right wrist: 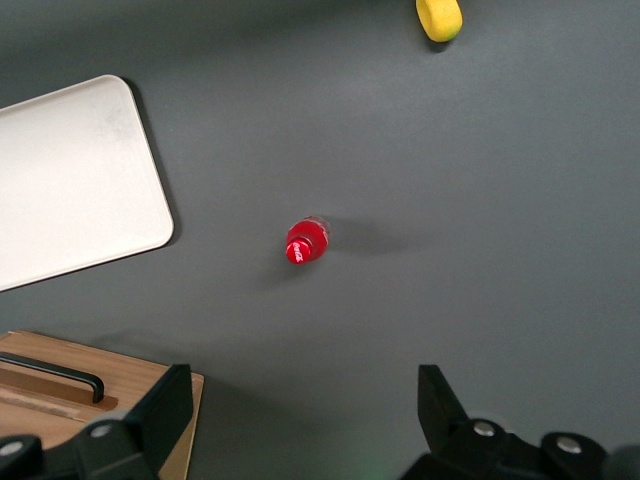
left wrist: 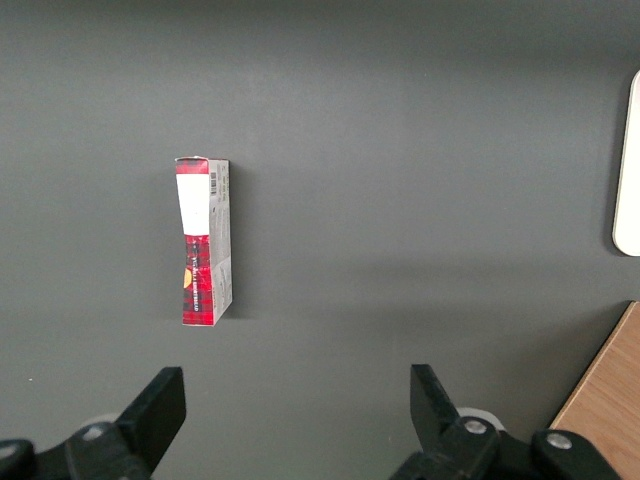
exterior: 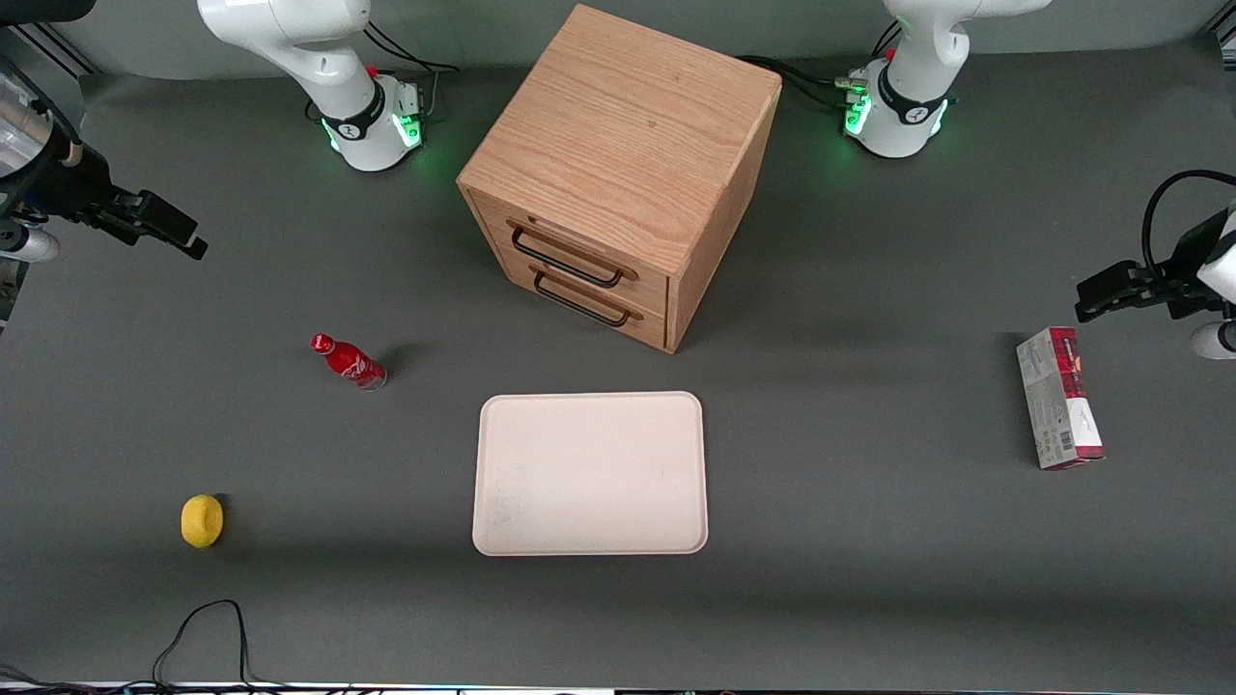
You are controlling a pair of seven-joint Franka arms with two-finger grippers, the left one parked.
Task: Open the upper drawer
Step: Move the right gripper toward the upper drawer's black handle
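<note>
Front view, read from the working arm's end across: the tool hangs in the air over bare tabletop at the working arm's end, well apart from the cabinet. Its two black fingers stand wide apart with nothing between them, as the right wrist view shows. Nearer the camera than the tool lies a yellow lemon-like fruit, and between it and the cabinet stands a small red bottle, upright on the tabletop.

The oak cabinet sits about midway along the tabletop, turned at an angle so that its front faces the camera and the working arm's end. The upper drawer is the higher of the two in that front; it sits flush with the cabinet face, closed, and its thin black bar handle is untouched. Just below it is the lower drawer, also closed.

In front of the cabinet, nearer the camera, a cream rectangular tray lies flat and apart from it. Toward the parked arm's end lies a red and grey carton, on its side, well apart from the tray.

In the right wrist view the bottle is seen from above, with the tray's corner, the fruit and a corner of the cabinet with a handle around it.
</note>
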